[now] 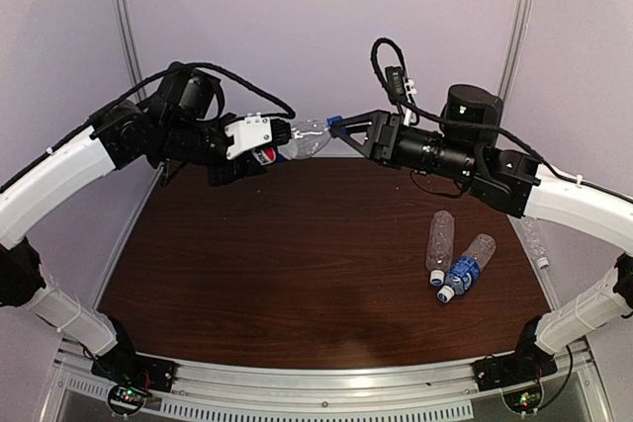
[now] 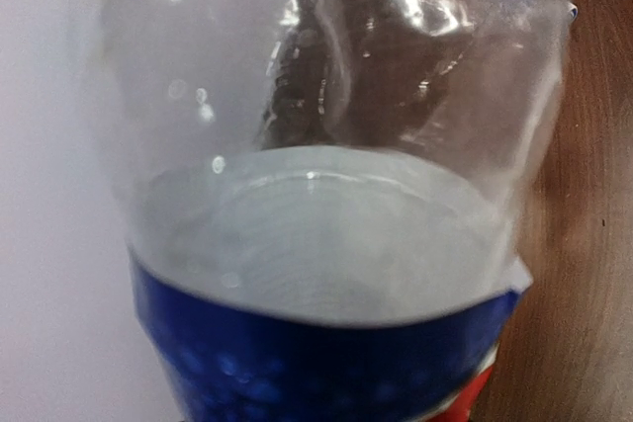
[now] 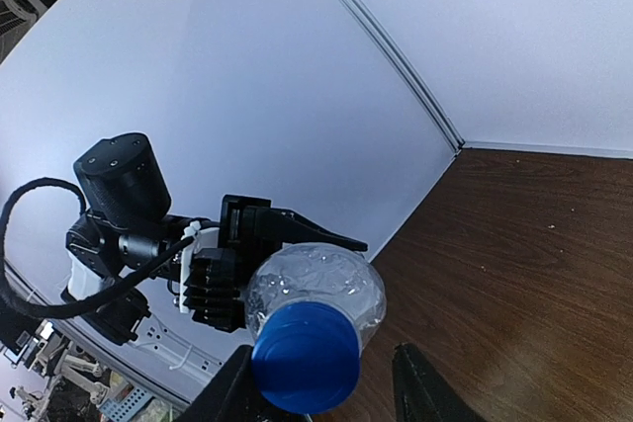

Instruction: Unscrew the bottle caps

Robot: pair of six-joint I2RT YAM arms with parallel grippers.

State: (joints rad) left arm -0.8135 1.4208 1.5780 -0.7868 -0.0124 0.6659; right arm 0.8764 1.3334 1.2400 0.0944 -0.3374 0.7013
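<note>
A clear crinkled bottle (image 1: pixel 305 137) with a blue and red label (image 2: pixel 326 363) hangs level in the air over the far edge of the table. My left gripper (image 1: pixel 277 145) is shut on its body, and this gripper also shows in the right wrist view (image 3: pixel 267 244). The bottle's dark blue cap (image 3: pixel 305 358) points at my right gripper (image 3: pixel 318 368), whose jaws stand open around it. One finger (image 3: pixel 229 392) touches the cap's side, while the other finger (image 3: pixel 423 390) stands a little apart. From above, cap (image 1: pixel 334 126) and right gripper (image 1: pixel 339 128) meet.
Two bottles lie at the right of the brown table (image 1: pixel 297 264): an unlabelled one (image 1: pixel 439 240) and a blue-labelled one (image 1: pixel 467 266), both with white caps. A third clear bottle (image 1: pixel 534 241) lies at the table's right edge. Grey walls close the back and sides.
</note>
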